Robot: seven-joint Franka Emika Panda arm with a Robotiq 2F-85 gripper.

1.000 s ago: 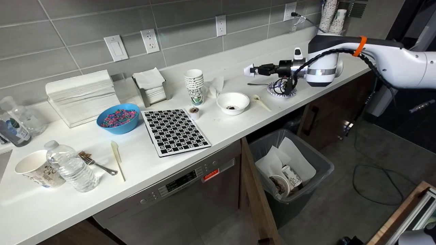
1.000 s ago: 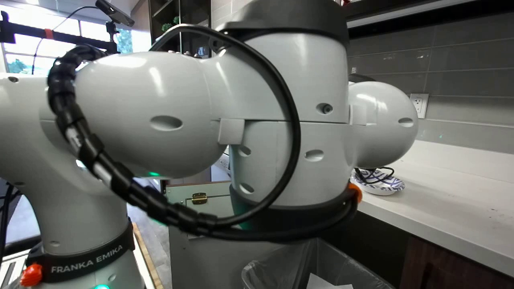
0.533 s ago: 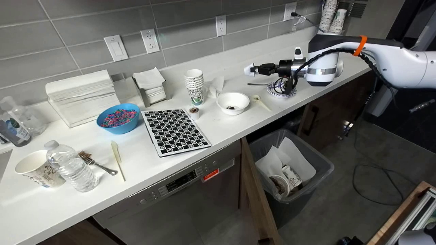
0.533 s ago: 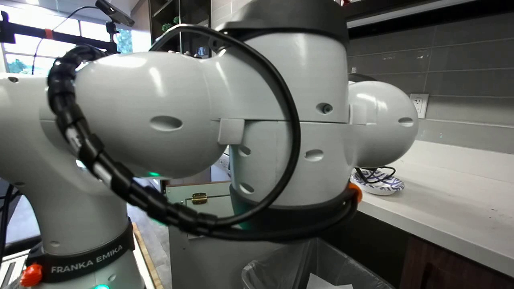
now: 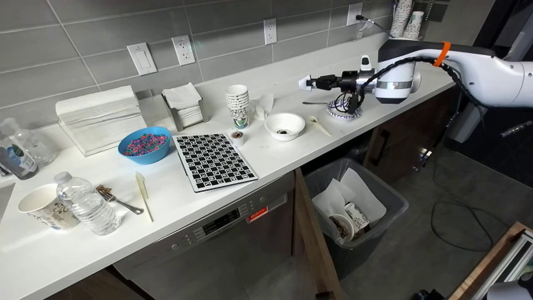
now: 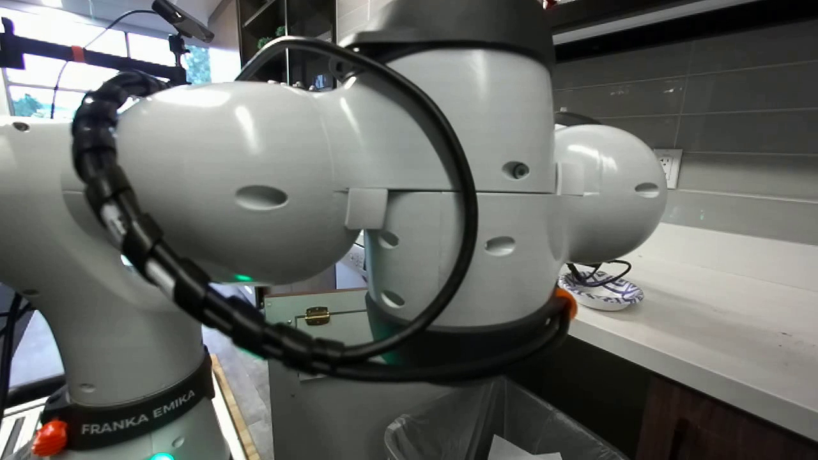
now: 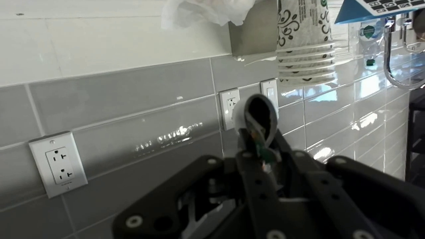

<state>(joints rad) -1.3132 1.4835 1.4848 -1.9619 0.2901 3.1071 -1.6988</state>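
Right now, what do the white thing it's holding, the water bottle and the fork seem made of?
White thing: perhaps paper or plastic, matte-looking; its thin wall curls round a hollow.
Water bottle: likely plastic, glossy, with clear, ribbed sides.
Fork: probably metal, given its silvery, shiny handle.

1 pincer [image 7: 263, 142]; 1 held item [image 5: 303, 84]; 3 outlets [image 5: 270, 31]; 2 napkin stacks [image 5: 186, 102]; 1 checkerboard [image 5: 214, 161]; 1 bin [image 5: 354, 258]

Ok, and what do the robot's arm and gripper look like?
The arm is shiny, white and rounded, with dark grey parts and an orange band. A black cable loops along it. White letters say FRANKA EMIKA. The gripper is black, with two fingers and silvery screws.
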